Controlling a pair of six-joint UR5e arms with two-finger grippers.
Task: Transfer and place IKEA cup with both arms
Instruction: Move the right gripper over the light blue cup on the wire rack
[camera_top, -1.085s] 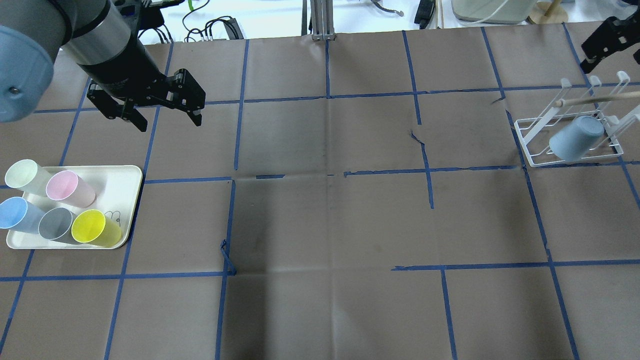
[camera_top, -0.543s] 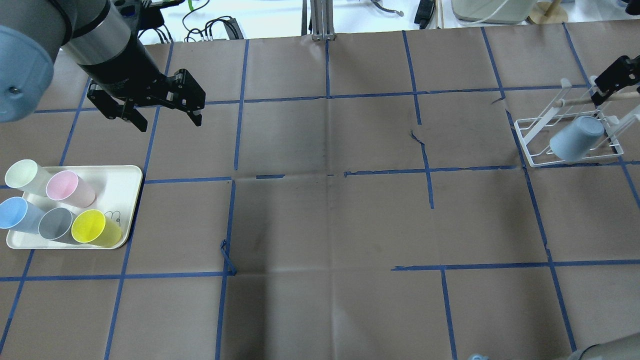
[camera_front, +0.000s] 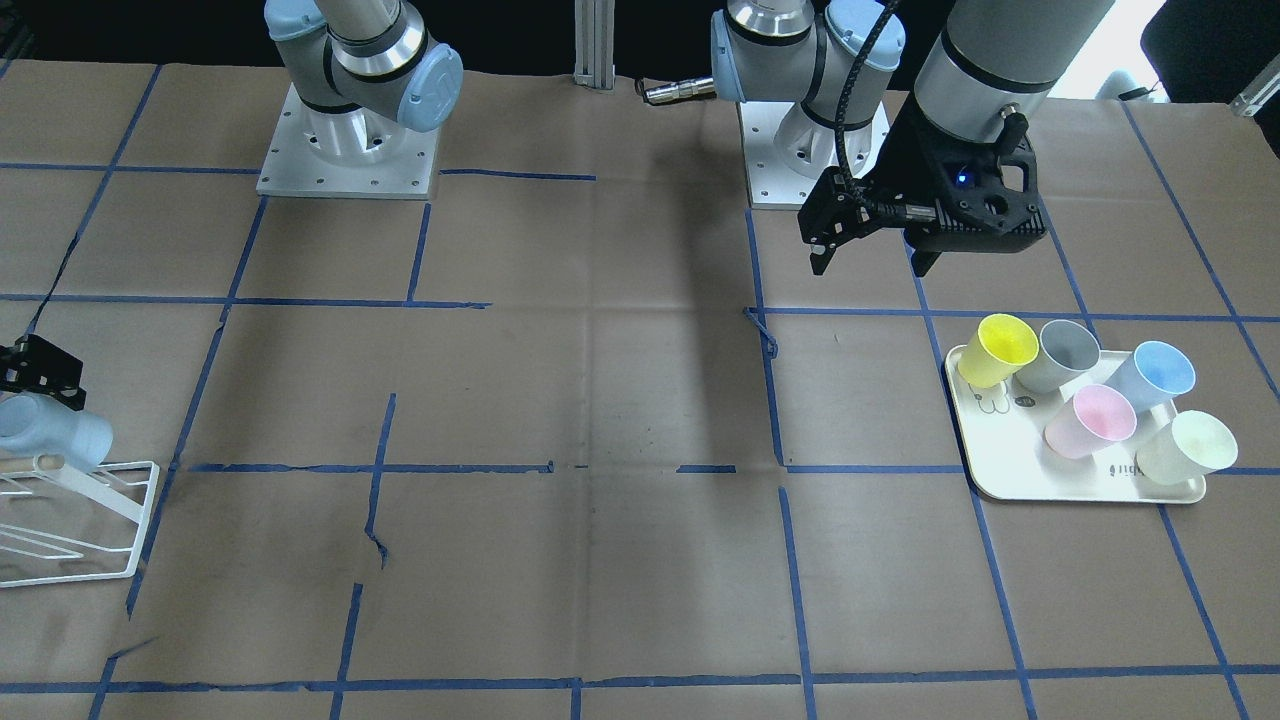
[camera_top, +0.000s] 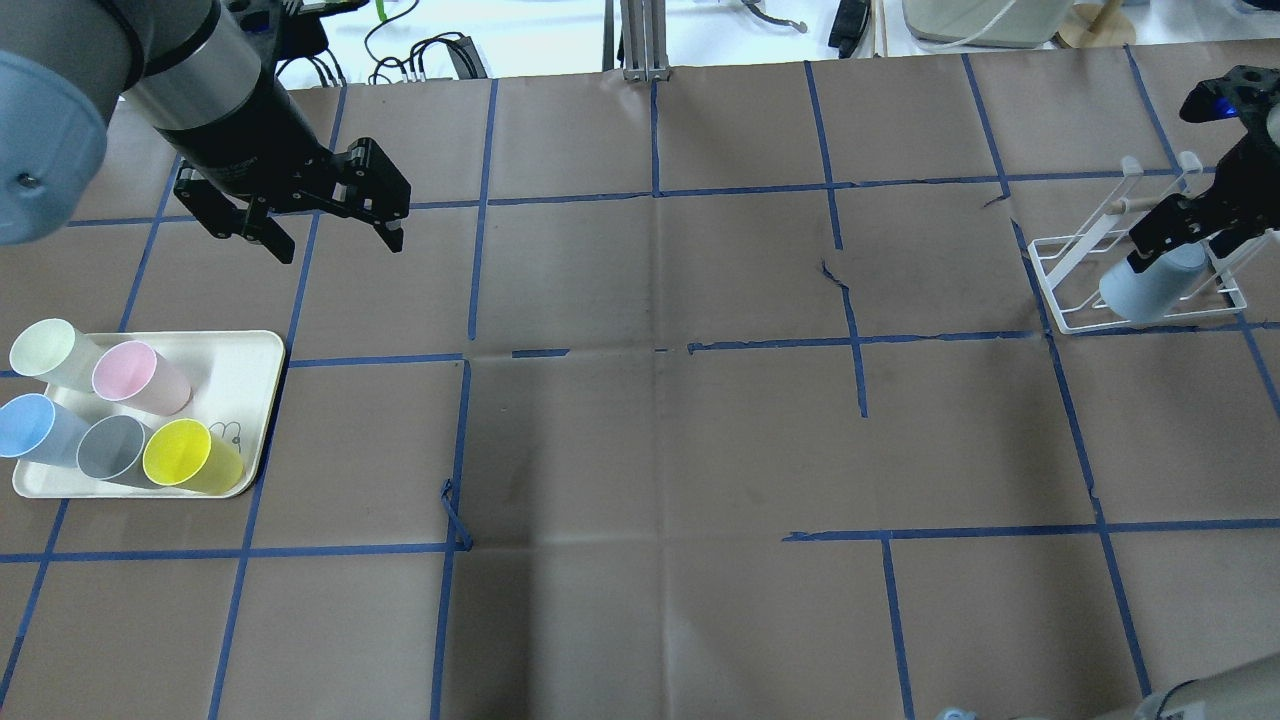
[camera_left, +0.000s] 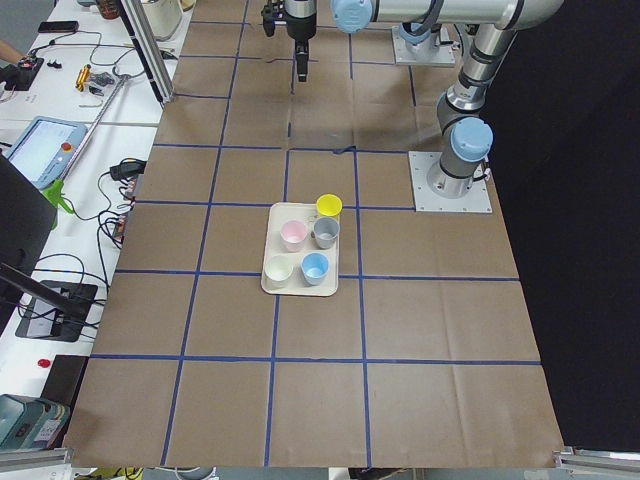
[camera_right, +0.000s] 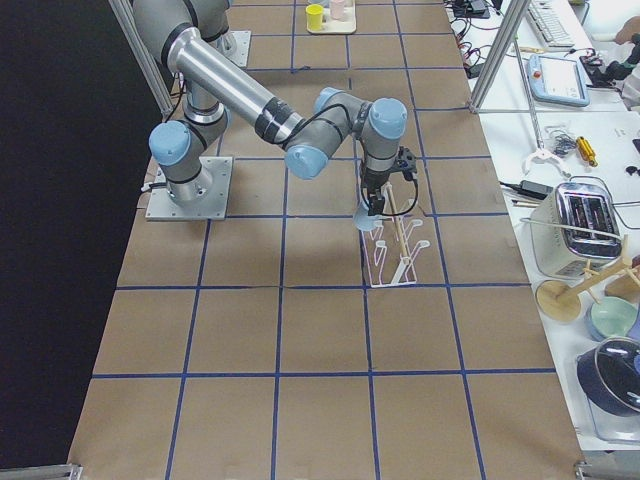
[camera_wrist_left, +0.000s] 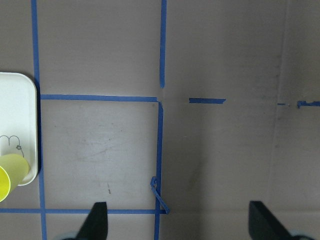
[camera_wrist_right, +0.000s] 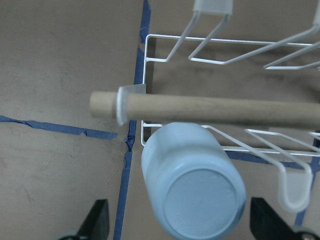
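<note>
The IKEA cup (camera_top: 1150, 285) is pale blue and hangs upside down, tilted, on a white wire rack (camera_top: 1046, 287) at the far right. It also shows in the front view (camera_front: 60, 437) and the right wrist view (camera_wrist_right: 195, 200). My right gripper (camera_top: 1188, 248) is open just above the cup's base. Its fingers (camera_wrist_right: 97, 222) stand on either side of the cup, apart from it. My left gripper (camera_top: 340, 245) is open and empty, held above the table behind the tray; it also shows in the front view (camera_front: 870, 265). A second light-blue cup (camera_top: 28, 428) stands on the tray.
A cream tray (camera_top: 240, 375) at the near left holds pale-green (camera_top: 45, 350), pink (camera_top: 130, 375), grey (camera_top: 110, 448) and yellow (camera_top: 185, 455) cups. A wooden dowel (camera_wrist_right: 225, 107) runs across the rack above the cup. Blue tape lines grid the brown table.
My right gripper has come down from the table's far right corner to just over the cup on the rack. The left arm and all cups have not moved.
</note>
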